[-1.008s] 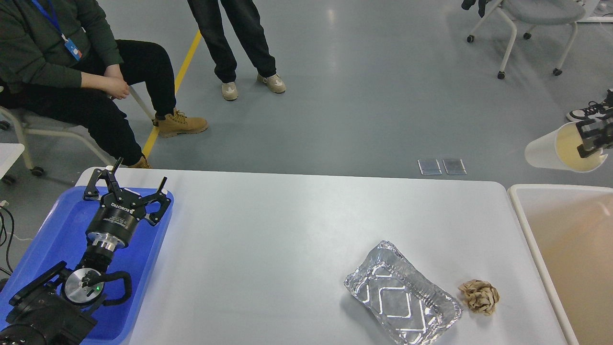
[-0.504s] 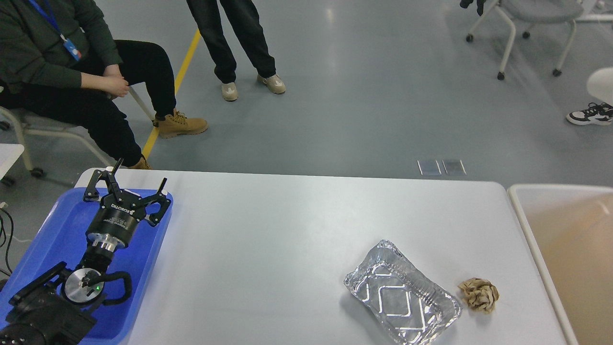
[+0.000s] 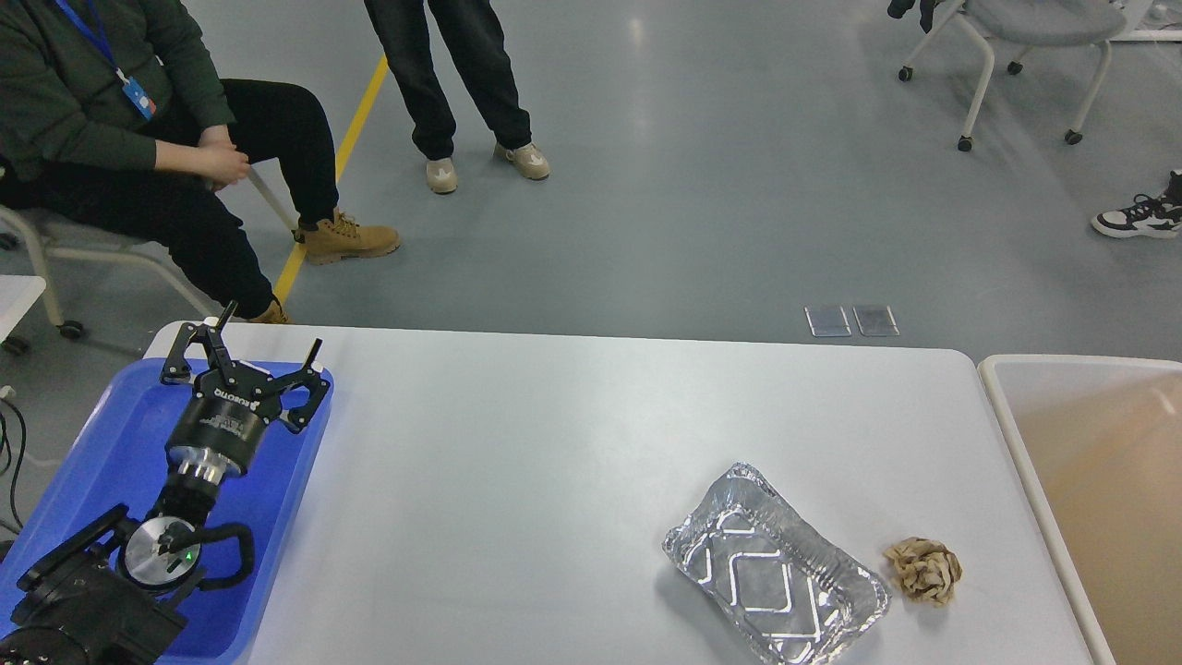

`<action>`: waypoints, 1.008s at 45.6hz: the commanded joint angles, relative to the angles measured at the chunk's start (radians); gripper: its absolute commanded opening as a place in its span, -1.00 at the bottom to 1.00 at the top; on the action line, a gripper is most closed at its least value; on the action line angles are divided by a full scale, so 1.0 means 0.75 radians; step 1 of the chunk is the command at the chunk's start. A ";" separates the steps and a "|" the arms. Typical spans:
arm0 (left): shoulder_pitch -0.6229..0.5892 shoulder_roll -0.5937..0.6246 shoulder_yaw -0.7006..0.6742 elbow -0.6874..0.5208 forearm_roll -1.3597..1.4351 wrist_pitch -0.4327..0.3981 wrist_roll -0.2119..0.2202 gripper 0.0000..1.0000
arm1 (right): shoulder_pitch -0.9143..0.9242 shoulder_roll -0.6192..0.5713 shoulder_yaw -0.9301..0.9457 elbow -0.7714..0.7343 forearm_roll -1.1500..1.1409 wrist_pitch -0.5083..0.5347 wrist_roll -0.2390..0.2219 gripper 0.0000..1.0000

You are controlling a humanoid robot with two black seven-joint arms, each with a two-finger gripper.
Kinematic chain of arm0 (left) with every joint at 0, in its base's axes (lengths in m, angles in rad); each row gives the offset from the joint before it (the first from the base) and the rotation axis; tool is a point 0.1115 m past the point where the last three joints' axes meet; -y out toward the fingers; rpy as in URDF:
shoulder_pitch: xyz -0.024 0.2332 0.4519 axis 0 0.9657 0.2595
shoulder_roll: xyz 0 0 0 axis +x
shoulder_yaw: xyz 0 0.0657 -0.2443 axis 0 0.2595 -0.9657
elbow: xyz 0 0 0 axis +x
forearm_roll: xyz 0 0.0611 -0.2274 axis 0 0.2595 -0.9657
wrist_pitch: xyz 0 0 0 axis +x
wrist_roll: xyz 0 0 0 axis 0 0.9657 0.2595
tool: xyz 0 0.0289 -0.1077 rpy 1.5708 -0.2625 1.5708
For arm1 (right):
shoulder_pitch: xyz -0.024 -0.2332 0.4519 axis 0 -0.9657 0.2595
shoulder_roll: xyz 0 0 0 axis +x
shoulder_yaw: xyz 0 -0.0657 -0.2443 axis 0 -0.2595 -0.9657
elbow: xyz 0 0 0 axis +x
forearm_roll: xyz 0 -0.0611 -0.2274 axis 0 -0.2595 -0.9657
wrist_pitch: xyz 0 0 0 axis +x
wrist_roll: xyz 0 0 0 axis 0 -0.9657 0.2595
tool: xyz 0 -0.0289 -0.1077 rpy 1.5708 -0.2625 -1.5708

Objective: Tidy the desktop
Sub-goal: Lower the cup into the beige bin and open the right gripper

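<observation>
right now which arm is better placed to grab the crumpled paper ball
Right, likely. The paper ball lies at the desktop's right end beside the bin; the open left gripper hangs over the far-left blue tray.

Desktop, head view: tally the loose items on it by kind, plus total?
Crinkled silver foil tray: 1
Crumpled brown paper ball: 1
Total: 2 loose items on the white-grey rectangular desktop.
Not counted: the blue plastic tray at its left end and the beige white-rimmed bin to its right.
</observation>
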 commanded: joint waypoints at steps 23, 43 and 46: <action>0.000 0.000 0.000 0.000 0.000 0.000 0.000 0.98 | -0.659 0.514 0.679 -0.374 0.074 -0.128 -0.076 -1.00; 0.000 0.000 0.000 0.000 0.000 0.000 -0.002 0.98 | -0.776 0.557 0.714 -0.374 0.137 -0.126 -0.070 -1.00; 0.000 0.000 0.000 0.000 0.000 0.000 0.000 0.98 | -0.786 0.557 0.712 -0.374 0.164 -0.118 -0.068 -0.59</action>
